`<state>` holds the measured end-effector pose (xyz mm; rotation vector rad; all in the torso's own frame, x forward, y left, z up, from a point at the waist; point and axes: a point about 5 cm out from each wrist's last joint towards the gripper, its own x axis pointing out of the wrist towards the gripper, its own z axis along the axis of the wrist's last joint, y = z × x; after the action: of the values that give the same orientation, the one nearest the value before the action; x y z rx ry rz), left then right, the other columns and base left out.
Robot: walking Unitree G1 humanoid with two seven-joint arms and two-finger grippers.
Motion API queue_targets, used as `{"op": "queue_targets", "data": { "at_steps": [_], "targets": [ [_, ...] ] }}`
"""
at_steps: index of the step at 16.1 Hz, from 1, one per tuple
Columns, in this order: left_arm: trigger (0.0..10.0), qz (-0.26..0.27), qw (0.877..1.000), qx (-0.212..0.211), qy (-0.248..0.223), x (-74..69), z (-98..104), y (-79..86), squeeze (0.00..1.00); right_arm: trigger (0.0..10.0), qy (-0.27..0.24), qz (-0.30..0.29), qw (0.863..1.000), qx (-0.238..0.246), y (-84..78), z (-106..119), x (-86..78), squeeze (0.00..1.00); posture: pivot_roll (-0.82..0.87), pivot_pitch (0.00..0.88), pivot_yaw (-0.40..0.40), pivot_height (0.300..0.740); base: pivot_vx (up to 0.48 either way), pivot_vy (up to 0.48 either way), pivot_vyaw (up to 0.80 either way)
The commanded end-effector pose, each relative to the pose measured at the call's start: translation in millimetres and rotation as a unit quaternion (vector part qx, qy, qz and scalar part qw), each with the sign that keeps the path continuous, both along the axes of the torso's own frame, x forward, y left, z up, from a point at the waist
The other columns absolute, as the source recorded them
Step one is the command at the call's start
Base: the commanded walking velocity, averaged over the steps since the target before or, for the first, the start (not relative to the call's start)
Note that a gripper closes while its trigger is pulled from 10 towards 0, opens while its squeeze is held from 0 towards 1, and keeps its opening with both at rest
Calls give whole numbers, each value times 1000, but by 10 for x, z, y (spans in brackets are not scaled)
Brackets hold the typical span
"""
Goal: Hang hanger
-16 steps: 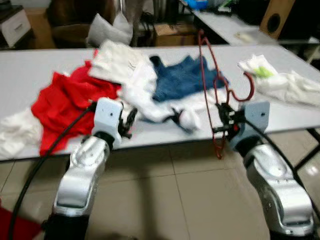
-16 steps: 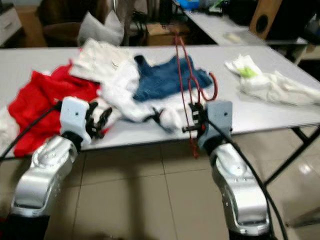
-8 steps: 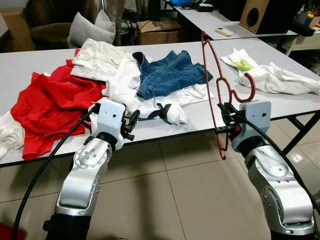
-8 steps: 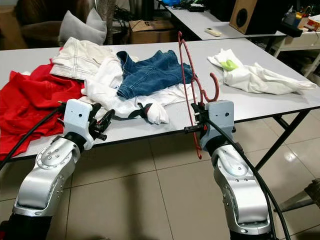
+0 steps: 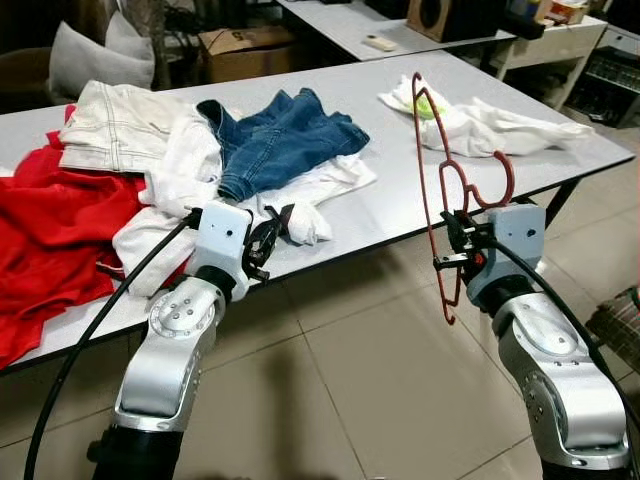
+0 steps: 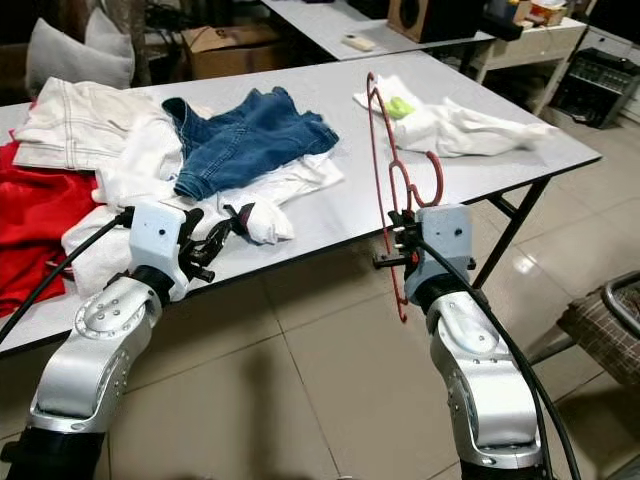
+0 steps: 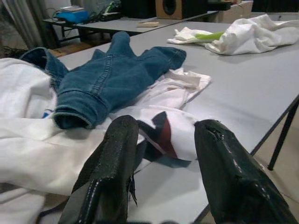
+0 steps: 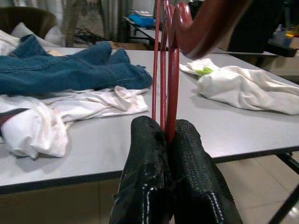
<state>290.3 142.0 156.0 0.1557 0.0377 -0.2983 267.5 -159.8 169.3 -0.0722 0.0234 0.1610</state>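
In front of the grey table (image 5: 400, 200), out over the tiled floor, the right gripper (image 5: 452, 240) is raised on a bent arm with its two black fingers (image 8: 149, 154) clenched on the red hanger (image 5: 432, 190). The hanger stands nearly upright, its hook curling over the gripper and its lower end hanging below the table edge, clear of the tabletop. The left gripper (image 5: 268, 232) reaches level toward the table's near edge, fingers (image 7: 112, 158) parted and holding nothing, pointing at a white garment (image 7: 163, 121) with a dark patch. Behind it lie blue denim shorts (image 5: 275, 140), a red cloth (image 5: 50, 220) and cream trousers (image 5: 115, 125). Further along the table sits a separate white heap (image 5: 490, 125) with a green bit. A cardboard box (image 6: 225, 45) stands beyond the table; whatever it holds is hidden.
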Motion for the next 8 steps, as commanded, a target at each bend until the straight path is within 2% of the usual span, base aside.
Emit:
{"op": "queue_targets", "data": {
  "at_steps": [1,8],
  "targets": [
    [10000,5,1000,0,-2,-1,2,35,0,10000,-9,11,1000,-2,35,41,0,0,-122,0,-5,740,0,247,0],
    [10000,10,1000,4,-3,-6,15,81,0,10000,-15,25,1000,-5,75,46,-25,0,-119,0,-3,740,0,412,0]
  ]
}}
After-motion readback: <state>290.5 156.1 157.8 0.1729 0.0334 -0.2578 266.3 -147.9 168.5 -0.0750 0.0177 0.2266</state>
